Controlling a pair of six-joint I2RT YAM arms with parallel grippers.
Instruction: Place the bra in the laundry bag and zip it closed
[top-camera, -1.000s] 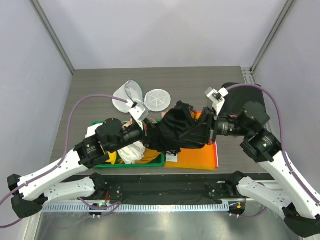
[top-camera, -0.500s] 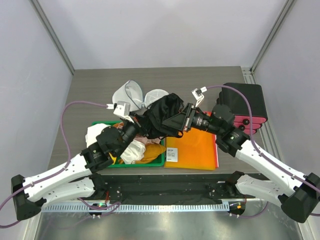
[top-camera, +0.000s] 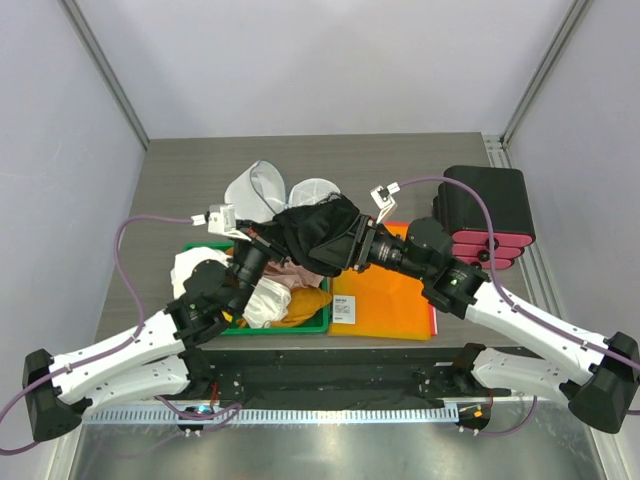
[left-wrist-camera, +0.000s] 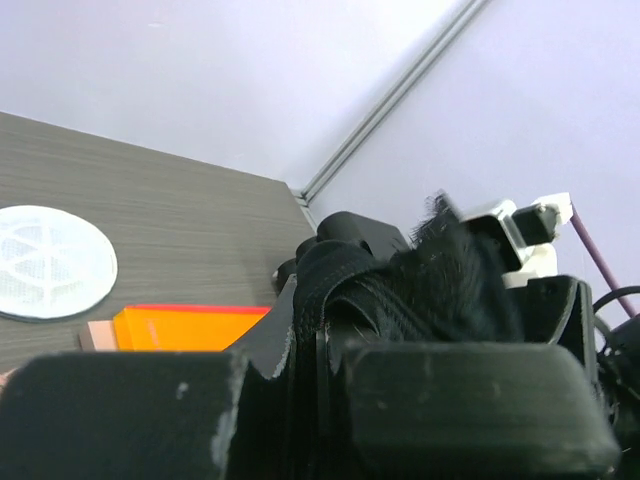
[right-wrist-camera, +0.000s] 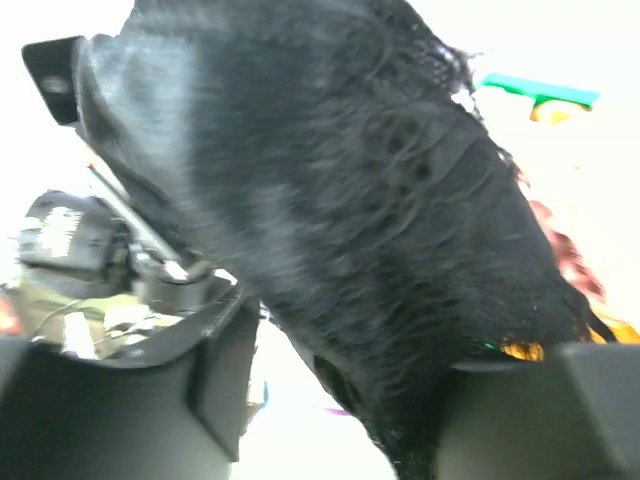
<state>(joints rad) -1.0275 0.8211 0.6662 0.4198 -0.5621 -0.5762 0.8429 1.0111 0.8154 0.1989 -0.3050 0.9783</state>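
Overhead, the laundry bag (top-camera: 255, 188) lies behind the bra (top-camera: 320, 235).

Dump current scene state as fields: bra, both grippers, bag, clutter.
held item: black lacy bra, bunched, stretched between both arms, off the table
left gripper: shut on the bra; black fabric between its fingers in the left wrist view
right gripper: opening at the bra's other end
white mesh laundry bag: looks open, nothing black inside
round white mesh flap: flat beside the bag, partly hidden by the bra
clutter: green plastic tray of garments; flat orange folder
task state: bra not in the bag
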